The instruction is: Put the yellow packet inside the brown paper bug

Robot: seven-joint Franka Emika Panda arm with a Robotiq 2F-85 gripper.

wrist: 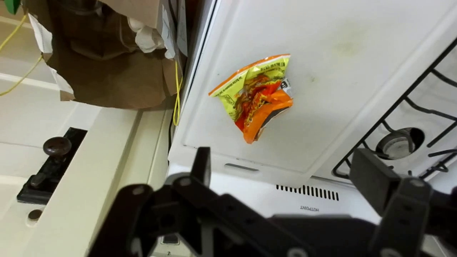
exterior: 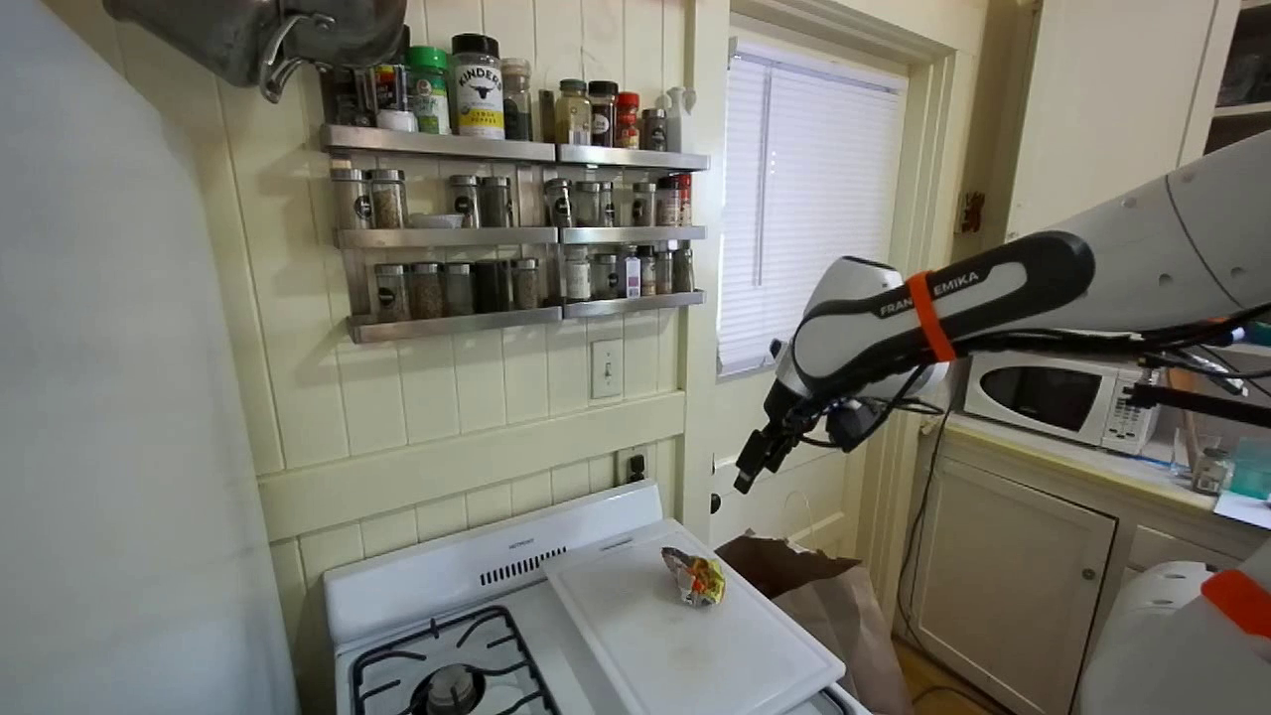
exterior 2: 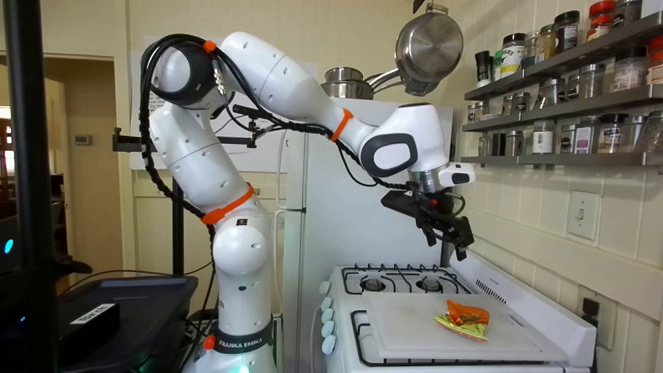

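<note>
Yellow packet (wrist: pixel 255 93) on wht board (exterior: pixel 685 655), paper bag (exterior: pixel 842 618) pt. hidden, end effector (wrist: pixel 287 172) spread

Camera faces the spice shelves (exterior: pixel 516 236) in an exterior view, the refrigerator (exterior 2: pixel 352 223) in an exterior view; both share spice shelves and bench (exterior: pixel 725 660). Wrist camera looks down, nearest the bench, past the tool (wrist: pixel 287 171).
</note>
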